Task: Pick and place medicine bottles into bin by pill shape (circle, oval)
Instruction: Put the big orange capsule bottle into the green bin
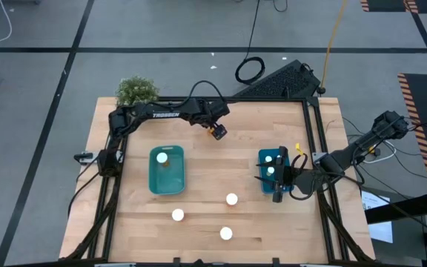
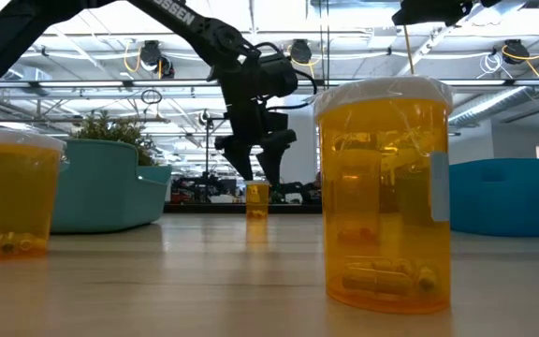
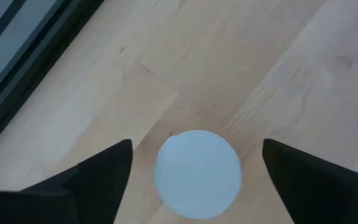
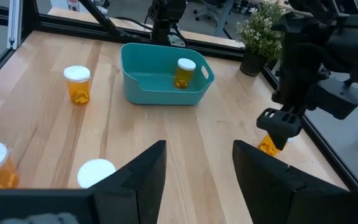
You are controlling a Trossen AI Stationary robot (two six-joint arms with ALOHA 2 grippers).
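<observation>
Table (image 1: 199,230): pale wood planks with visible grain, framed by dark rails. Small potted plant (image 1: 136,90) with fine green foliage at the far left corner.

Medicine bottles: translucent amber-orange cylinders with round white caps. 3 stand loose on the near half of the table: bottle A (image 1: 232,199), bottle B (image 1: 177,215) and bottle C (image 1: 226,233), well apart from one another. In the low view the nearest bottle (image 2: 383,192) shows elongated capsule-like pills lying at its bottom; another at the edge (image 2: 7,192) holds a few small pills whose shape I cannot tell.

Left bin (image 1: 167,170): teal plastic, rounded rectangle with smooth walls and lipped handles. Contents: 1 amber bottle (image 4: 185,72), upright, toward the far end.

Right bin (image 1: 273,169): blue plastic, partly covered by the right arm. 2 white caps show inside; bottle bodies mostly hidden.

Left gripper (image 3: 194,171): poised over the far middle of the table, pointing down at a further bottle (image 1: 218,133). Wrist view shows its white cap (image 3: 197,173) between the 2 dark wedge-shaped fingers (image 3: 98,171), with clear gaps on both sides; jaws spread, not touching the cap. Low view shows the bottle (image 2: 257,199) standing on the table beneath the fingers.

Right gripper (image 4: 194,165): above the middle of the right bin, jaws apart, holding nothing.
</observation>
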